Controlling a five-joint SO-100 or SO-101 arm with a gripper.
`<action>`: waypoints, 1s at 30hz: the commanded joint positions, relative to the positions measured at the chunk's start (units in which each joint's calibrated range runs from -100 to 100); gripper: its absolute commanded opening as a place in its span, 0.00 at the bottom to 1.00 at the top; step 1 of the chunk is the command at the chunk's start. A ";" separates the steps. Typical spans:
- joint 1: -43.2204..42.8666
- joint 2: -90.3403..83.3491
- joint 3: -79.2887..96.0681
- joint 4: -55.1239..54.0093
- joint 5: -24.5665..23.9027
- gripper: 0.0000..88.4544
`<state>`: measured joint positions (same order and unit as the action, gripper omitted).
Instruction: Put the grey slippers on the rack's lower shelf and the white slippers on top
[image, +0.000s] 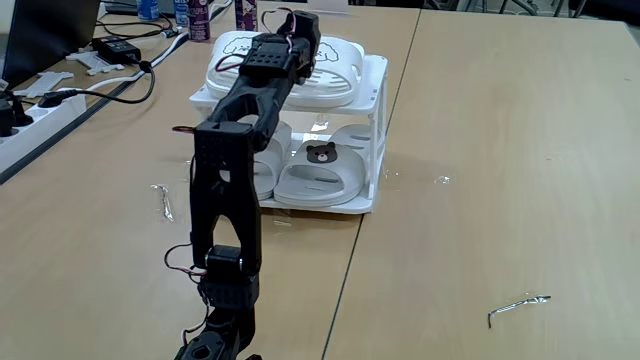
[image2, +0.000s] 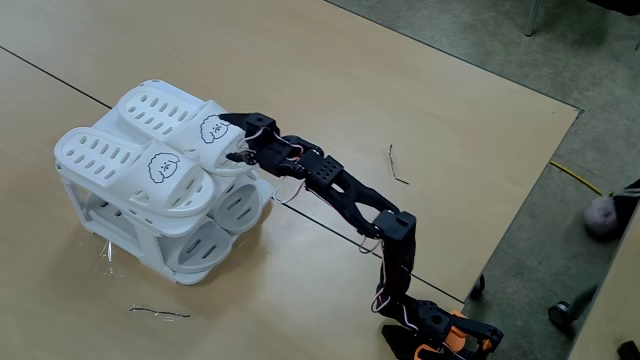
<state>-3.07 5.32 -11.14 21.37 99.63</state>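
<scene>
The white rack (image: 378, 120) (image2: 120, 240) stands mid-table. Both grey slippers lie on its lower shelf: one shows its bear face (image: 320, 154), the other (image: 272, 160) is partly behind my arm. In the other fixed view their ends (image2: 240, 205) face the arm. Two white slippers with dog faces rest on top (image: 340, 65) (image2: 120, 155). My gripper (image: 300, 42) (image2: 236, 140) reaches over the top tier. Its jaws sit around the near end of one white slipper (image2: 175, 110), which tilts slightly onto its neighbour.
Cables, a power strip (image: 40, 105) and bottles (image: 195, 15) crowd the back left of the table. Bent wire scraps lie on the table (image: 520, 305) (image2: 398, 165) (image2: 160, 313). A seam (image: 350, 260) runs along the table beside the rack.
</scene>
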 joint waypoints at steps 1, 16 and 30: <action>0.44 -10.24 3.61 -0.49 0.37 0.41; 4.22 -52.40 47.63 -46.57 0.37 0.01; 3.48 -89.00 110.33 -109.29 0.37 0.01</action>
<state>0.60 -82.52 98.29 -78.45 99.63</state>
